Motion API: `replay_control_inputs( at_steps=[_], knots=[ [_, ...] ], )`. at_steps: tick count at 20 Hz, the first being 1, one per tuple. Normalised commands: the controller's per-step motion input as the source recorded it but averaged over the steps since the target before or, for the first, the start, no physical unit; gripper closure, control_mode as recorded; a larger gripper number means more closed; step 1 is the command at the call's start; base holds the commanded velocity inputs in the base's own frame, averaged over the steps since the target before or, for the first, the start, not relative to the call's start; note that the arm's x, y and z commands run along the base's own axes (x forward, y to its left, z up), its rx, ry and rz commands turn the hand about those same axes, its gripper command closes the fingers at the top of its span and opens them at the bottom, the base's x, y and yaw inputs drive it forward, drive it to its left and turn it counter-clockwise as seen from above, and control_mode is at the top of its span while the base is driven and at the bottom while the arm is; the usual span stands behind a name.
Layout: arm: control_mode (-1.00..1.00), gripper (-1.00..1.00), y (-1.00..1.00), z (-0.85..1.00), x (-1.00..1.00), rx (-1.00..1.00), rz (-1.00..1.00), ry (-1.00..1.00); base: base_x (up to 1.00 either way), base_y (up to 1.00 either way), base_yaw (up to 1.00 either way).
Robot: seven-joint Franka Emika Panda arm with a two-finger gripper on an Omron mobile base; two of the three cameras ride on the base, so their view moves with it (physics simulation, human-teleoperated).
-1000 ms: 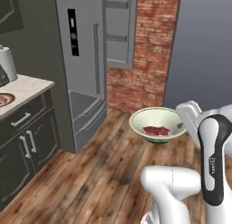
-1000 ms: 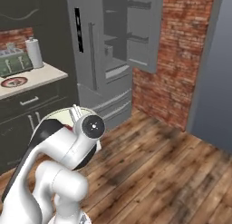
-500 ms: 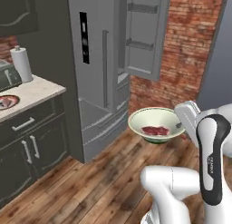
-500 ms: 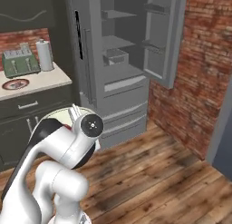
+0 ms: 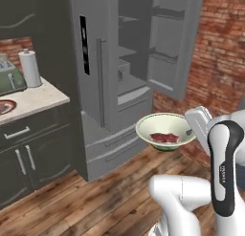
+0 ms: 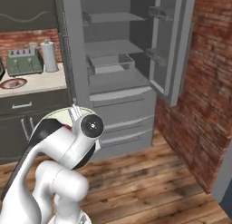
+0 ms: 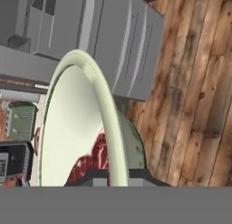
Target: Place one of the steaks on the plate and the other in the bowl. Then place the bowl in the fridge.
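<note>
- The pincer point(image 5: 192, 133) is clamped tight on the near rim of the bowl point(image 5: 165, 132), holding it level in the air above the wooden floor point(image 5: 95, 201), in front of the fridge point(image 5: 103, 87).
- One steak point(image 5: 165, 137) lies in the bottom of the bowl; the plate point(image 6: 12, 83) rests on the worktop point(image 5: 33, 99) well off to the left, with something reddish on it (likely the other steak, too small to be sure).
- The fridge's right door point(image 6: 174, 41) stands open, with bare shelves point(image 6: 113, 48) and a shallow bin point(image 6: 111, 63) inside.
- Judged stage: carrying the bowl to a shelf.
- Risks: a rim pinch gives little hold, so a jolt could tip the bowl and slide the steak out.
- The wide bowl could clip the door edge or the bin going in, twisting it in the grip.
- Released too near a shelf's front edge, it may topple out.
</note>
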Motion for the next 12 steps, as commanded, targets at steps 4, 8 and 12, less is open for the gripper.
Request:
replay_control_inputs(
  at_steps=[4, 8, 12],
  knots=[
    [1.00, 1.00, 0.00, 0.00, 0.00, 0.00, 0.00, 0.00, 0.59, -0.92, 0.39],
    [1.00, 1.00, 0.00, 0.00, 0.00, 0.00, 0.00, 0.00, 0.71, -0.92, 0.38],
    [1.00, 1.00, 0.00, 0.00, 0.00, 0.00, 0.00, 0.00, 0.72, -0.73, 0.39]
  ],
)
